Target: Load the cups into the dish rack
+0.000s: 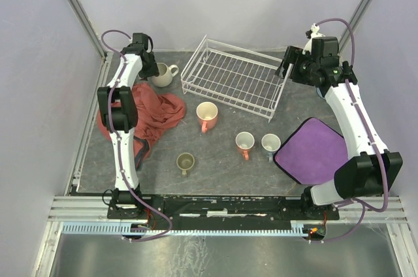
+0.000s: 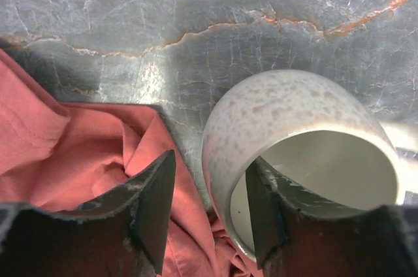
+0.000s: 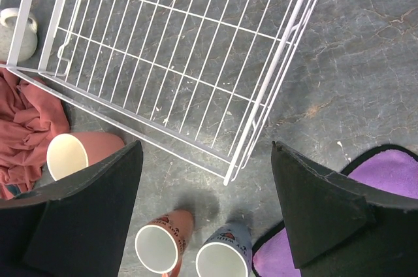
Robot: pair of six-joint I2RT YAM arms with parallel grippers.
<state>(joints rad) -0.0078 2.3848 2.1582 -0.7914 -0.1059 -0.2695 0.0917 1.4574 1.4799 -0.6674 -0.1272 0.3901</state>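
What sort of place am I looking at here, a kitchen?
Probably a robot test booth, not a kitchen: a left arm and right arm bolted to a metal rail, plain walls closing in a small table, with mugs and a rack set out on it.

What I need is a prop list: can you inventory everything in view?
dish rack: one, white wire, far centre, empty
cream mug: one, cream, left of rack
salmon mug: one, salmon-orange, before the rack
white-and-orange mug: one, centre-right
grey-blue mug: one, just right of that
olive mug: one, olive-green, near centre-left
cloth: one, red, crumpled, left
mat: one, purple, near right
left arm: white, jaws open astride the cream mug's wall
right arm: white, jaws open, over the rack's right end
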